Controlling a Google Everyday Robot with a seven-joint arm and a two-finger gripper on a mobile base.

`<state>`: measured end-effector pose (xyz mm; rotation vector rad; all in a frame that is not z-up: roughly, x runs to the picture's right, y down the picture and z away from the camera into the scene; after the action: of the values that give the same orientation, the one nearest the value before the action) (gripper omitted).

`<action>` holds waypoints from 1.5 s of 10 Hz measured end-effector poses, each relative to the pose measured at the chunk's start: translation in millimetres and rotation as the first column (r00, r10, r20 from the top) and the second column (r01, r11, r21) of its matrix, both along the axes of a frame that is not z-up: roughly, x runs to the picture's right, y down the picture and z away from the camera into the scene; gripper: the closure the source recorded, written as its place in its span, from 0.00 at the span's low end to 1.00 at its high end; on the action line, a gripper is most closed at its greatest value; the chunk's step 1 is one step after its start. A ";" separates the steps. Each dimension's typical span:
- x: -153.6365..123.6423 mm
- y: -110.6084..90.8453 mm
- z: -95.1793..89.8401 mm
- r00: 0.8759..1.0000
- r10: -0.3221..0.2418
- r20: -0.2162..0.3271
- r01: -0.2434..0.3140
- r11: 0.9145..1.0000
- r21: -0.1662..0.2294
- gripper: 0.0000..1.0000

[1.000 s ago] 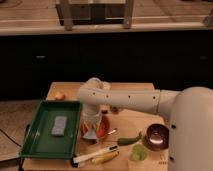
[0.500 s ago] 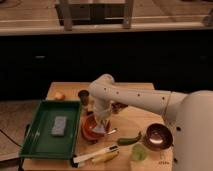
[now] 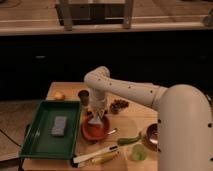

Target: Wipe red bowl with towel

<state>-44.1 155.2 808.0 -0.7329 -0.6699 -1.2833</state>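
The red bowl [image 3: 95, 130] sits on the wooden table [image 3: 127, 120], just right of the green tray. My gripper [image 3: 97, 115] hangs over the bowl from the white arm [image 3: 125, 90] and is shut on a pale towel [image 3: 96, 120], which hangs down at the bowl's back edge. The towel covers part of the bowl's inside.
A green tray [image 3: 40, 145] holding a grey sponge [image 3: 59, 126] lies at the left. A dark cup [image 3: 83, 96], an orange [image 3: 59, 95], a brown snack pile [image 3: 119, 105], a green pepper [image 3: 129, 139], a lime [image 3: 138, 152], a copper bowl [image 3: 151, 135], a banana and a white-handled tool [image 3: 97, 156] are around.
The arm has shifted slightly right and back over the bowl, and the towel has moved with it inside the bowl.
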 end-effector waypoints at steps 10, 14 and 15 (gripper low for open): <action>-14.3 -0.7 -2.0 0.999 -0.027 0.046 0.027 0.999 -0.016 1.00; -13.3 -0.4 -1.7 0.999 -0.025 0.045 0.026 1.000 -0.017 1.00; -13.2 -0.4 -1.7 0.999 -0.025 0.044 0.026 1.000 -0.017 1.00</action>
<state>-57.3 154.8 806.3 -0.7311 -0.7101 -1.3216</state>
